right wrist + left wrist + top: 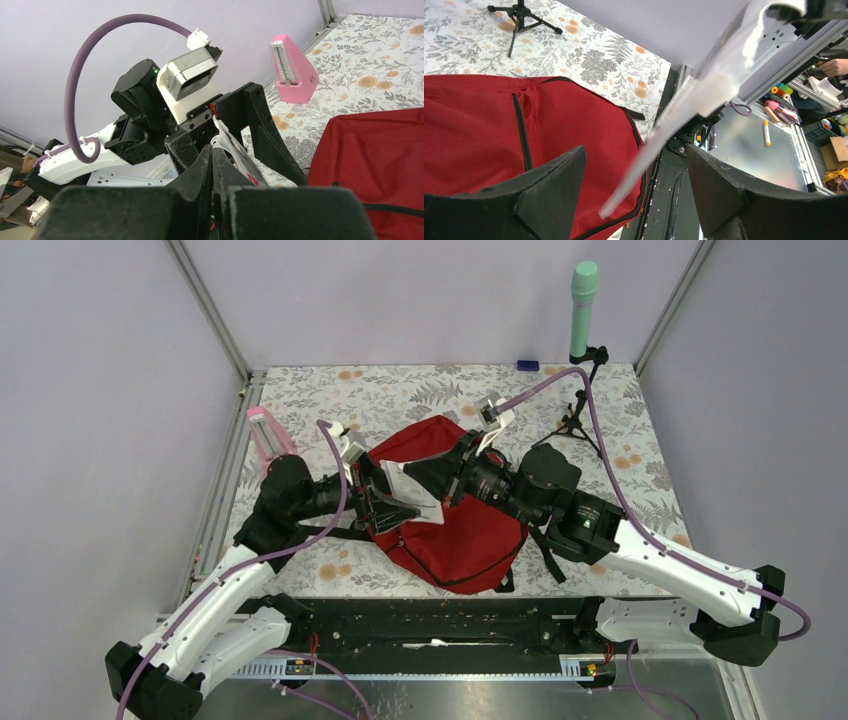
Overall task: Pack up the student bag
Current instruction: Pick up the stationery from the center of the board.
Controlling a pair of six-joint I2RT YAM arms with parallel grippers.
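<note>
One red student bag (pixel 470 540) lies on the floral table (pixel 620 440) near my arms' bases. My right gripper (pixel 212 152) is clamped tight on a thin white sheet (pixel 412 490) above the bag. My left gripper (pixel 635 150) stands spread, and the sheet passes between its jaws. A pink case (pixel 292 75) stands apart.

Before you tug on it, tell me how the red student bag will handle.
Probably floppy: the student bag lies slumped and creased on the table, so a pull would likely stretch the fabric before the whole bag slides. Its loose black straps may drag or snag.
</note>
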